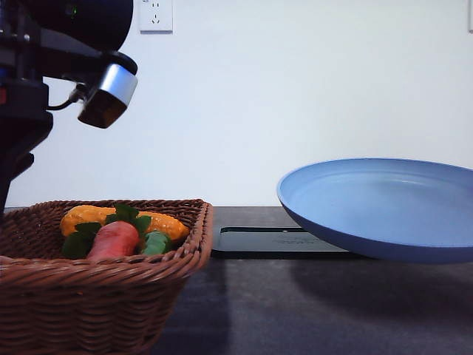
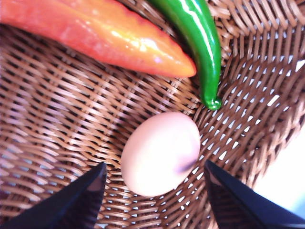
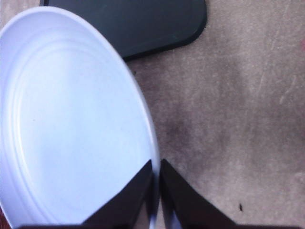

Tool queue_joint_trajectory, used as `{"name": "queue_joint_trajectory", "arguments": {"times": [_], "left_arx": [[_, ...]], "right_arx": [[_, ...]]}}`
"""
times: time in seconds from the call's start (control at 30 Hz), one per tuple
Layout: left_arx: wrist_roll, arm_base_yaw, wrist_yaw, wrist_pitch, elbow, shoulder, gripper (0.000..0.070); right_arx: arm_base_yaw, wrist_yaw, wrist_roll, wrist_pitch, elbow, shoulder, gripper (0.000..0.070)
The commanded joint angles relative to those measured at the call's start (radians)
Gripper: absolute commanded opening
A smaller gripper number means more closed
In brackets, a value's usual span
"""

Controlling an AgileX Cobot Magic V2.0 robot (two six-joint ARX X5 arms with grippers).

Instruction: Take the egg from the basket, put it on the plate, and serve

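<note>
brown woven wicker basket [image 1: 89, 288] nearest | small pale-brown oval egg [image 2: 160, 153] on its floor between spread left gripper [image 2: 155, 191] fingers | right gripper [image 3: 156, 191] pinches blue round plate [image 3: 71, 124] rim, held aloft | advice: centre, close gently, lift straight

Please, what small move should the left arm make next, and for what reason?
Probably lower a little and close the left pincer on the egg. The egg lies in the basket between the open fingers, not yet gripped, while the right pincer holds the plate by its rim, empty.
</note>
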Motion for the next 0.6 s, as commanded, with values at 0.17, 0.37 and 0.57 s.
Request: {"name": "queue_joint_trajectory", "arguments": {"times": [0.17, 0.37, 0.57], "left_arx": [[0.023, -0.008, -0.005, 0.029, 0.020, 0.047, 0.0414], [0.023, -0.008, -0.006, 0.029, 0.020, 0.078, 0.0414], [0.022, -0.008, -0.023, 0.019, 0.020, 0.119, 0.0413]], "right_arx": [[-0.002, -0.004, -0.015, 0.011, 0.006, 0.004, 0.0000], [-0.002, -0.004, -0.016, 0.011, 0.006, 0.004, 0.0000], [-0.002, -0.004, -0.016, 0.011, 0.006, 0.004, 0.0000]]}}
